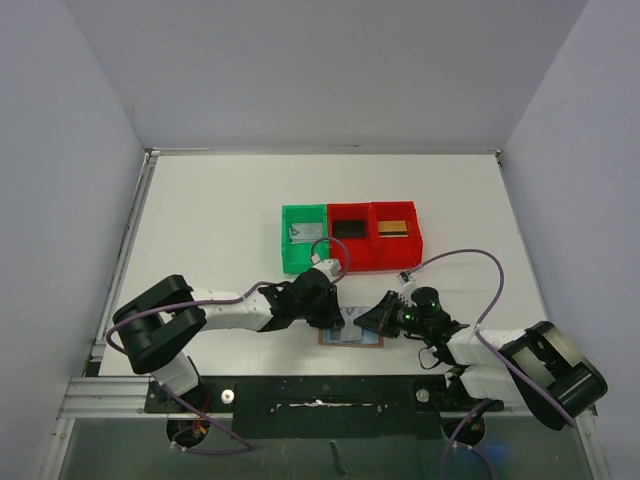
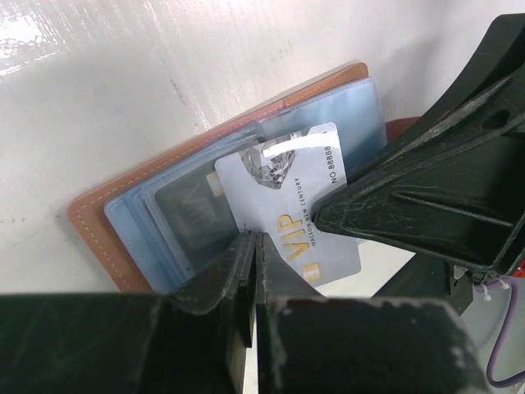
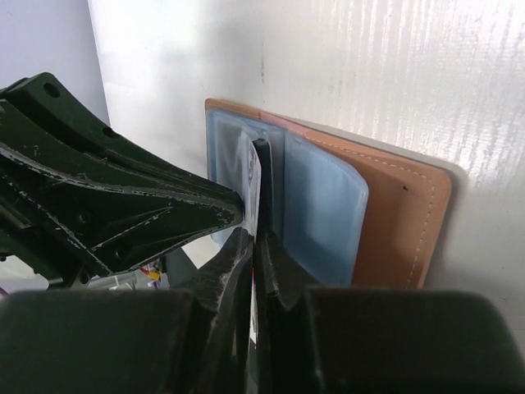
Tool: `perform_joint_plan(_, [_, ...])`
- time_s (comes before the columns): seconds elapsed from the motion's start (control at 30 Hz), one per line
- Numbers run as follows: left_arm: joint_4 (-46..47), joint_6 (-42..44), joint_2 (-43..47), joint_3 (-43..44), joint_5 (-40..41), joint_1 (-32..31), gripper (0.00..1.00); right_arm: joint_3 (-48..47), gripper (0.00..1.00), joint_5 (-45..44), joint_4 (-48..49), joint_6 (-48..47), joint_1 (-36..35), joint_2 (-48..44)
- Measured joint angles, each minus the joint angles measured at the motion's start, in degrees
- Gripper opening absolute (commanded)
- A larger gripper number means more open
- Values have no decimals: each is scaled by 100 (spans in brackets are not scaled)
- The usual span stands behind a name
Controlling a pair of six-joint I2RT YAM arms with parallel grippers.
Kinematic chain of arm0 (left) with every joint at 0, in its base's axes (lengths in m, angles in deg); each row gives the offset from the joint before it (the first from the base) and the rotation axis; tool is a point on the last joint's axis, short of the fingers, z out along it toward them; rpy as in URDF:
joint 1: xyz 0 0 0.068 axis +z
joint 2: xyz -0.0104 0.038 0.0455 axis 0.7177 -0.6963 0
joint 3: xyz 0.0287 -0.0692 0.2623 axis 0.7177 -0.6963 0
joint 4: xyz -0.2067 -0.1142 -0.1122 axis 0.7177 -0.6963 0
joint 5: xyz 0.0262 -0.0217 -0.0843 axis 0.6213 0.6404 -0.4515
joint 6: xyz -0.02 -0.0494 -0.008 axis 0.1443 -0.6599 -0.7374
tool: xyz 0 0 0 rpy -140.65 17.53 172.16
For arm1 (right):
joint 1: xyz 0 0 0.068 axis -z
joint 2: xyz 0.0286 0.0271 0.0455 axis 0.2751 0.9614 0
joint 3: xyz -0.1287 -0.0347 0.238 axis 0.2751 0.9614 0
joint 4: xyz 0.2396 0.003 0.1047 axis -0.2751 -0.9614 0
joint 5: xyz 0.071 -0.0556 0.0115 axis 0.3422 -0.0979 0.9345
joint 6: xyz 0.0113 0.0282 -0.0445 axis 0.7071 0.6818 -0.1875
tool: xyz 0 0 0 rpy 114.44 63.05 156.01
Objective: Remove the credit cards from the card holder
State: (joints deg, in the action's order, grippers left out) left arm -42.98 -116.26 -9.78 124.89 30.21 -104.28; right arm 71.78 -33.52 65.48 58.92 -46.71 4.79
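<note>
Pulling a grey card (image 2: 287, 189) out of the card holder (image 1: 352, 340) is the step in hand. The card holder lies open on the table (image 1: 220, 220), near the front edge and between the two arms, well on the near side of the bins. The grey card stands about halfway out of its blue pocket. The right gripper (image 3: 256, 234) has its jaws pressed together on the card's edge, pinching it. The left gripper (image 2: 253, 242) comes in from the left with its jaws also pressed together, at the point where the card meets the pocket. Whether it nips a pocket leaf cannot be made out.

Farther back, a silver card (image 1: 303, 233) lies in the green bin (image 1: 290, 262), and a black card (image 1: 349, 228) and a gold card (image 1: 394, 227) lie in the red bins (image 1: 372, 262). A dark card (image 2: 193, 217) shows through another pocket, so the job looks well along but unfinished.

The next move probably calls for a straight draw along the pocket while the card holder is kept pinned to the table, so that it does not lift with the card.
</note>
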Motion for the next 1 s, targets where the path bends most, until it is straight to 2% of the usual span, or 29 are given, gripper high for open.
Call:
perform_joint_plan(0.17, [-109,0,74,0,103,-7,1,-24,0,-52,-308,-87,0,-317])
perform_joint_plan(0.37, [-573,44,424,-125,369,2,3,-61,0,-490,-1606,-376,20,-1676])
perform_joint_plan(0.57, [-848,131,737,-212,485,9,27,-315,0,-625,-2583,-728,107,-2371])
perform_joint_plan(0.63, [-892,168,927,-236,490,9,31,-367,0,-625,-2688,-820,109,-2500])
perform_joint_plan(0.87, [-1429,509,2238,-177,688,168,46,-374,0,-535,-2487,-981,109,-2671])
perform_joint_plan(1.0, [-2109,839,3025,-79,824,811,60,-372,0,-420,-2046,-1060,109,-2734])
